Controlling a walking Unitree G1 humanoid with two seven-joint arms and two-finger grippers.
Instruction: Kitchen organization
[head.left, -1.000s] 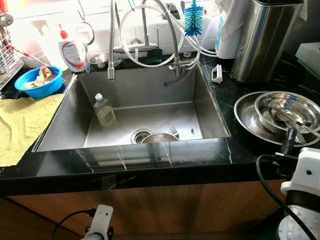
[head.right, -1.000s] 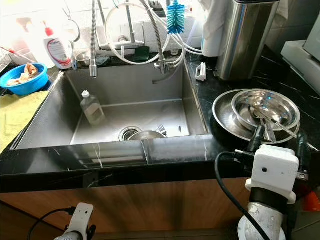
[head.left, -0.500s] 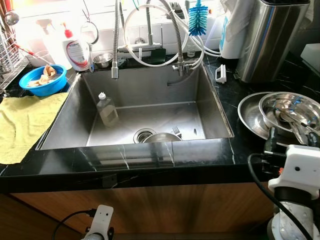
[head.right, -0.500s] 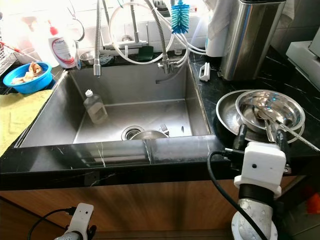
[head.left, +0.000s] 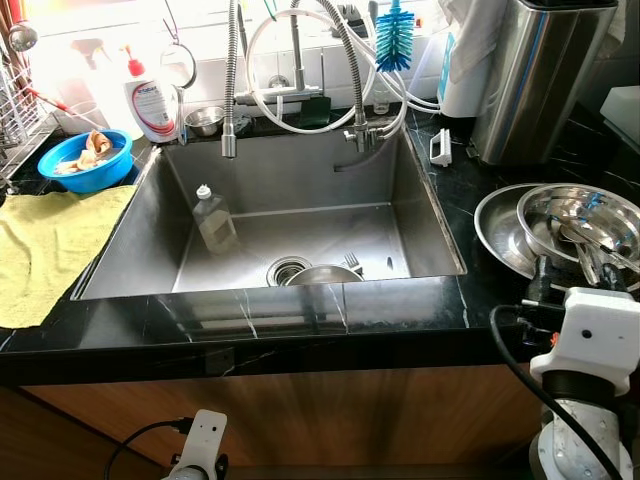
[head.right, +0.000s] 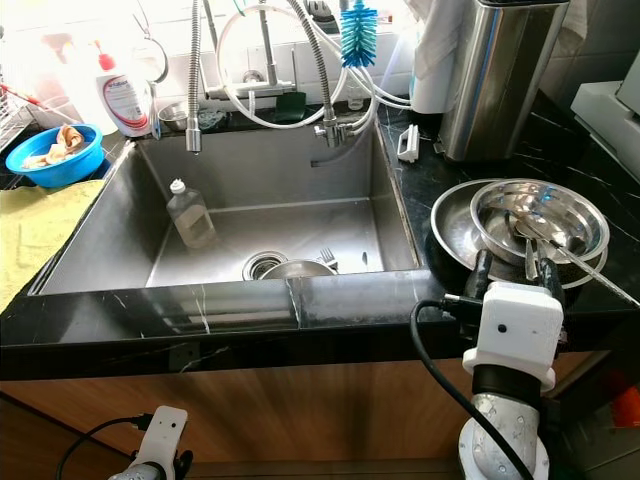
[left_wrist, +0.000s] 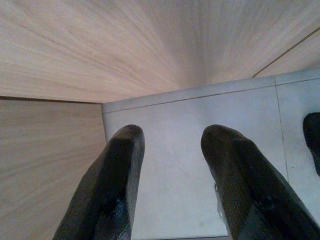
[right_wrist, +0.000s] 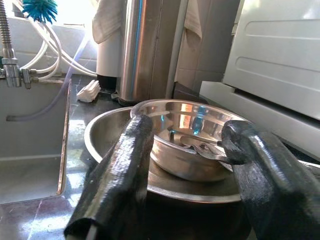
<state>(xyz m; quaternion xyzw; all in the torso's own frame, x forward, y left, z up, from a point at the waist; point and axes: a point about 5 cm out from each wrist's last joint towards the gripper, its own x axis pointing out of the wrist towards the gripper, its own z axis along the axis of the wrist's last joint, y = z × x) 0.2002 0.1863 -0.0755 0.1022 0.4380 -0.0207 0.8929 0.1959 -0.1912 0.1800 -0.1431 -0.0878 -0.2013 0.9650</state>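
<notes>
Black counter (head.left: 300, 315) fills my frame; lower right, my right gripper (right_wrist: 187, 165), fingers apart, faces the stacked steel bowls (head.right: 540, 222); left gripper (left_wrist: 170, 185) hangs parted.

Sink ahead of you, dishes stacked to its right.

In the sink (head.left: 300, 190) a bottle (head.left: 213, 220) leans toward the left wall, with a bowl (head.left: 322, 275) and fork (head.left: 349, 263) by the drain. On your right, a bowl holding utensils (head.left: 578, 222) sits in a wide pan (head.left: 500, 235), just beyond your right gripper (head.right: 512, 272). Behind them stands a tall canister (head.left: 530, 80). To your left lies a cloth (head.left: 45, 250), a basin (head.left: 82, 160) behind it. Your left gripper (left_wrist: 170, 150) hangs low by the cabinet front (head.left: 300, 410).
</notes>
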